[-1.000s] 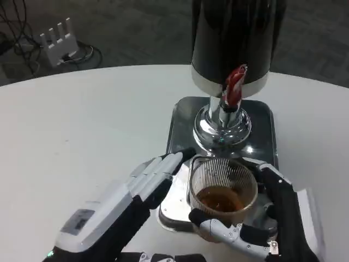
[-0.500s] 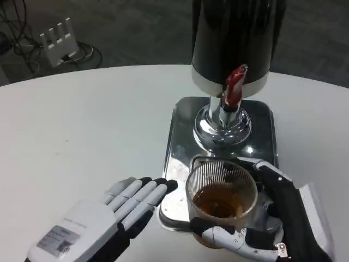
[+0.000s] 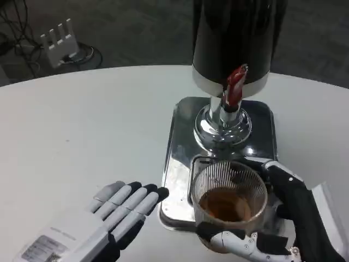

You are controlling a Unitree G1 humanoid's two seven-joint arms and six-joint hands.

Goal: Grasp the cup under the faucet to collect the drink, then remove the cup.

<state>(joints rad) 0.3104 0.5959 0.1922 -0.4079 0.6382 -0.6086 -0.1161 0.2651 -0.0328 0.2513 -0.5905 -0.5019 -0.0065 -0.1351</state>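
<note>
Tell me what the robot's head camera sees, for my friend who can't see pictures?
The robot's right hand grips a ribbed clear cup of brown drink above a shiny tray, below a black dispenser with a red tap. Its left hand is held open above the white table.

You've got a white device (image 3: 56, 35) with upright prongs sitting on the dark floor (image 3: 136, 33) past the white table (image 3: 82, 125), cables (image 3: 13, 19) trailing beside it.

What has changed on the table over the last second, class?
The left hand drew back from the drip tray toward the robot. The right hand, gripping the ribbed cup of brown drink, shifted it slightly nearer. The dispenser and red tap lever stayed put.
</note>
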